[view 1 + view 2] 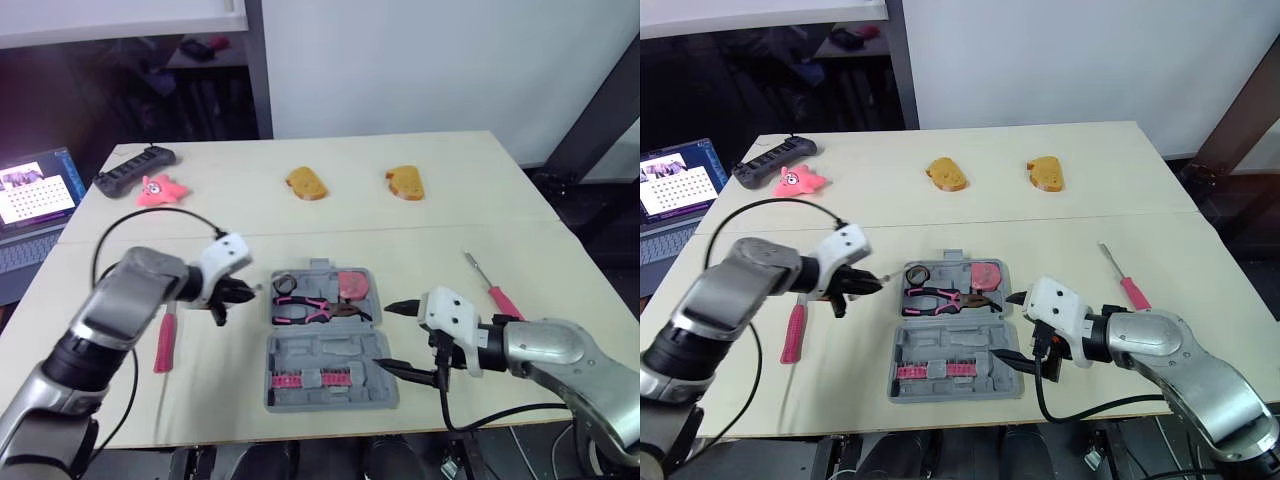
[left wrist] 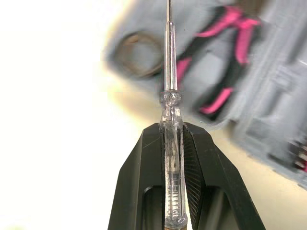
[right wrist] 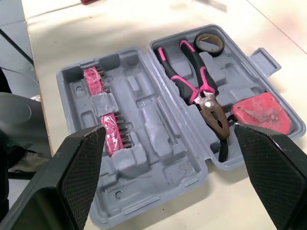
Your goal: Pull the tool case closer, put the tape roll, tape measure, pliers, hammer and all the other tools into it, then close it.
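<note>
**Clear screwdriver bound for the case**

On the counter (image 1: 420, 240), the open tool case (image 1: 330, 350) lies at lower centre of the head view. The step in hand looks like loading. The right tool (image 1: 395, 337) gapes wide and empty at the case's right edge. The left tool (image 2: 171, 129) is clamped on a clear screwdriver (image 2: 169, 96) just left of the case. Next it needs a free slot. Inside are pliers (image 3: 194, 88), tape measure (image 3: 261, 113), tape roll (image 3: 209, 44) and bit strip (image 3: 108, 122).

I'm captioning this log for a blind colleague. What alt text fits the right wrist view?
An open grey tool case lies on a pale table, holding pink-handled pliers, a tape roll, a red tape measure and a rack of pink bits. The right hand, open wide, frames it with two black fingers, holding nothing.
</note>
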Available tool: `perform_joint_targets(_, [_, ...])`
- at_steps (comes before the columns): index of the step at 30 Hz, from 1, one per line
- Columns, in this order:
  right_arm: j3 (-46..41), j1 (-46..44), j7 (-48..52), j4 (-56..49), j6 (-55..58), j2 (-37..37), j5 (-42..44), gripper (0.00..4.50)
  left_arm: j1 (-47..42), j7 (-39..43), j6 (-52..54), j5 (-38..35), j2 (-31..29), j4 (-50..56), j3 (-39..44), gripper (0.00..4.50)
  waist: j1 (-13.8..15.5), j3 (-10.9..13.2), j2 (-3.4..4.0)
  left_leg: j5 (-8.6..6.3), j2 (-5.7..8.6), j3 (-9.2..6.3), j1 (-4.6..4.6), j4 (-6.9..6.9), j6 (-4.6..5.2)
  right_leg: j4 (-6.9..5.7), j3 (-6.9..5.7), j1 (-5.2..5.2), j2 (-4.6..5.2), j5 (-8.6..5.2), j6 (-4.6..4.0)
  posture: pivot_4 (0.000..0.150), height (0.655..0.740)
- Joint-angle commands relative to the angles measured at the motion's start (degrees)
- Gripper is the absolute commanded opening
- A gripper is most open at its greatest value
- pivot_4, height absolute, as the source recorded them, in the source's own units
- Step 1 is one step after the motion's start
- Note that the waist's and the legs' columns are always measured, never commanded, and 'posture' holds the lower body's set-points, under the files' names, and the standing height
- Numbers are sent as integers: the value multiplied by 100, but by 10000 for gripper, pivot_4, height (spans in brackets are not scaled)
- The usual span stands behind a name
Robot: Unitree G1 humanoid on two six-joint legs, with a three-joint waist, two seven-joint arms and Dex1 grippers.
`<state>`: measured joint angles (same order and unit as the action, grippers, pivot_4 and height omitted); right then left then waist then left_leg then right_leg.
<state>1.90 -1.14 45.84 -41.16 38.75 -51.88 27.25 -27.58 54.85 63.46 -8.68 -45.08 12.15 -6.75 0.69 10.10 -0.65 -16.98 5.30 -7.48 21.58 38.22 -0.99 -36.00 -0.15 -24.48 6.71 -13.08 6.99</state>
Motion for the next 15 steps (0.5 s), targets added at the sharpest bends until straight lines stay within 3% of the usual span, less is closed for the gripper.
perform_joint_targets(1, [-115, 17, -1, -230, -10, 14, 66, 45000, 437, -783, 1123, -38, 133, 430, 783, 413, -7, 0, 0, 0, 0, 0, -1, 0, 0, 0, 0, 0, 0, 0, 0, 1500, 7219])
perform_joint_targets(7, [-118, -15, 58, -215, -8, -1, 93, 45000, 1156, -2014, 1810, 95, 979, 709, 1142, 413, 6, -3, -9, 0, 1, -2, -6, 1, -1, 0, 1, 8, 1, 0, 0, 1500, 7219])
perform_joint_targets(15, [-125, -41, 43, -251, 69, -1, 125, 45000, 1673, -2461, 1749, -129, 1146, 827, 1056, 413, 7, -8, -5, 0, -1, 1, -9, -1, -5, -1, 1, 6, 4, 0, -1, 1500, 7219])
